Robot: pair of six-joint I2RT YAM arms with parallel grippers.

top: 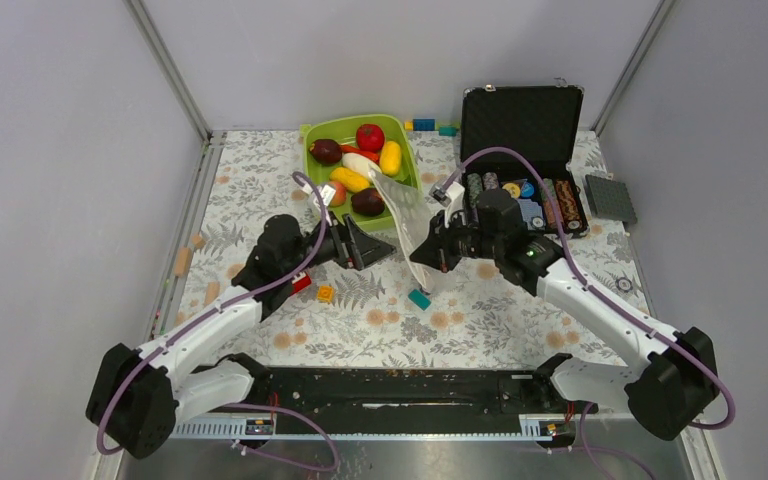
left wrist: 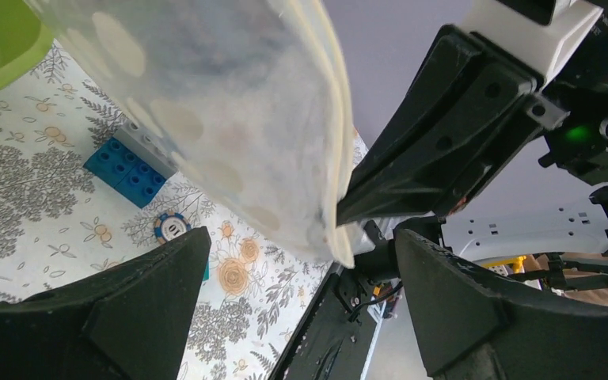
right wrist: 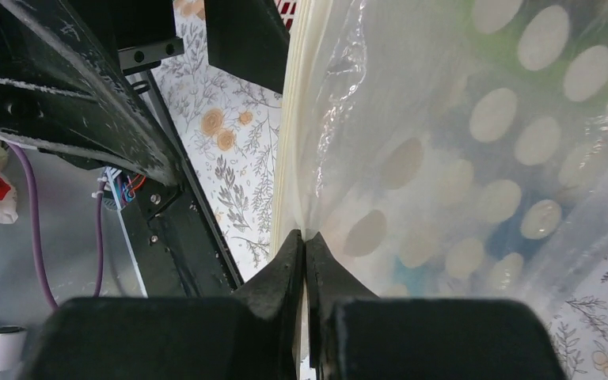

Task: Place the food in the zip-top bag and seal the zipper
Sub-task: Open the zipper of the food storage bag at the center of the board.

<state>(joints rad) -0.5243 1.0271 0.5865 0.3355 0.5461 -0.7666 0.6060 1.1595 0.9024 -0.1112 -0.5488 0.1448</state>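
The food, red, maroon, yellow, white and peach toy pieces, lies in the lime-green tray at the back. The zip-top bag hangs clear and crinkly just in front of the tray. My right gripper is shut on its edge, beside the thick cream zipper strip. In the left wrist view the bag fills the top. My left gripper is open, its fingers wide apart under the bag's lower corner and not touching it. From above, the left gripper faces the right gripper.
An open black case with poker chips stands at the back right, a grey studded plate beside it. Small blocks lie on the floral cloth: orange, teal, blue. A loose chip lies near the blue block.
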